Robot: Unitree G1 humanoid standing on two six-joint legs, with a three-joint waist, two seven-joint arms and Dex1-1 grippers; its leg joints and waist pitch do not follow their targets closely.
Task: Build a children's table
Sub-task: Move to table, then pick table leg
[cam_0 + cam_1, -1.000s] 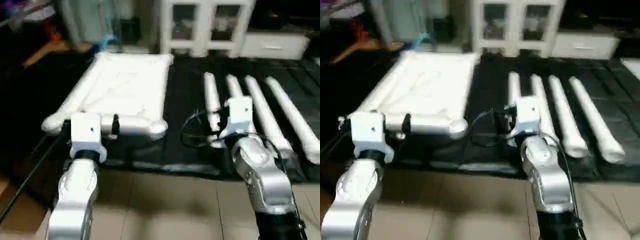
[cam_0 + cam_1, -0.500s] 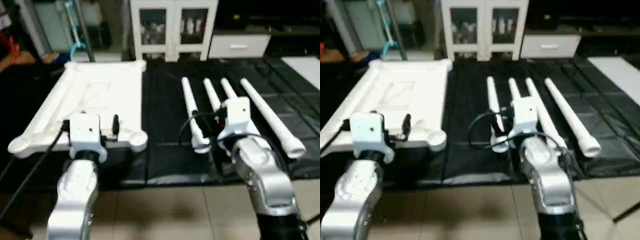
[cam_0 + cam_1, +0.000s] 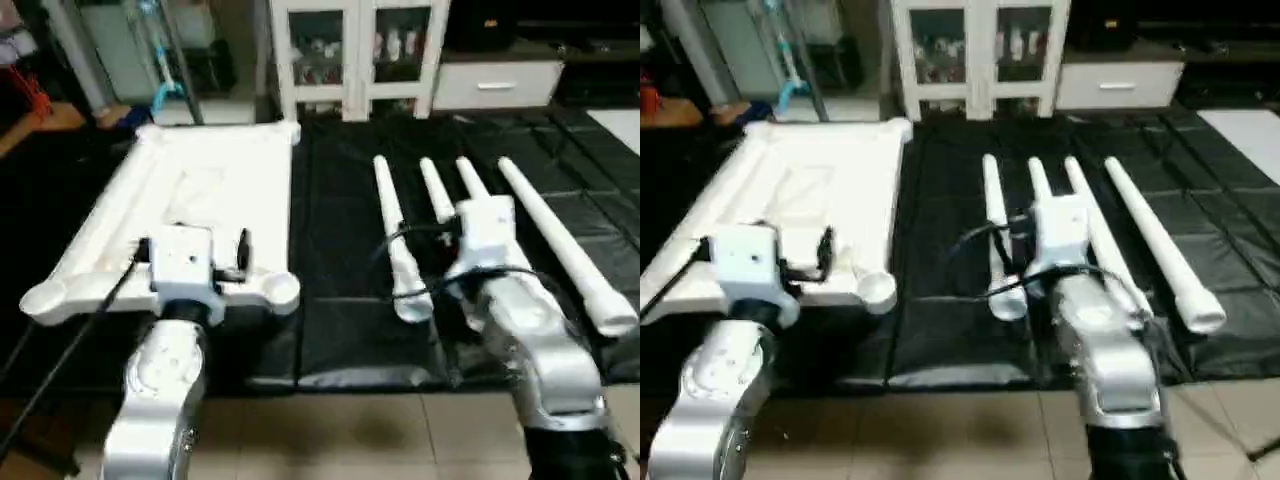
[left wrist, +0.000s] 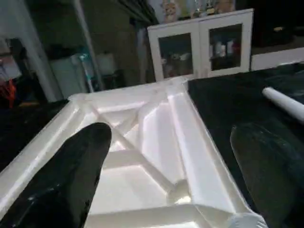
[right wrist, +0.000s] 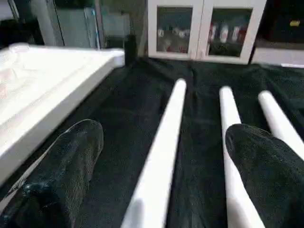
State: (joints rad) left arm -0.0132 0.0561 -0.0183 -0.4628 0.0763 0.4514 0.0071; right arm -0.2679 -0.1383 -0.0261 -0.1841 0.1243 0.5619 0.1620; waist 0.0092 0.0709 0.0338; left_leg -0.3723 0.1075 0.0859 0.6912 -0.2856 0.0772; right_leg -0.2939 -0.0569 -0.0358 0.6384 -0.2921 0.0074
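Right wrist view puts the leftmost leg (image 5: pixel 161 156) straight between your right gripper's (image 5: pixel 164 190) spread fingers (image 5: pixel 59 175), with a second leg (image 5: pixel 232 142) running under the far finger. Both grippers are released and hold nothing. The four legs lie side by side on the black mat (image 3: pixel 340 200), and the tabletop (image 3: pixel 200 200) lies ribs-up beyond the left gripper (image 4: pixel 166 190), its near corner socket (image 3: pixel 275 290) just beside those open fingers (image 4: pixel 71 175).

The step in hand looks like picking up the first leg. Lower the right gripper so the leftmost leg stays centred between the fingers, and keep the far finger clear of its neighbour, since the two lie close. Take the leg near its wide end (image 3: pixel 410 300); a round, smooth tube will likely roll if you nudge it before clamping. Hold the left gripper near the socket to steady the tabletop.
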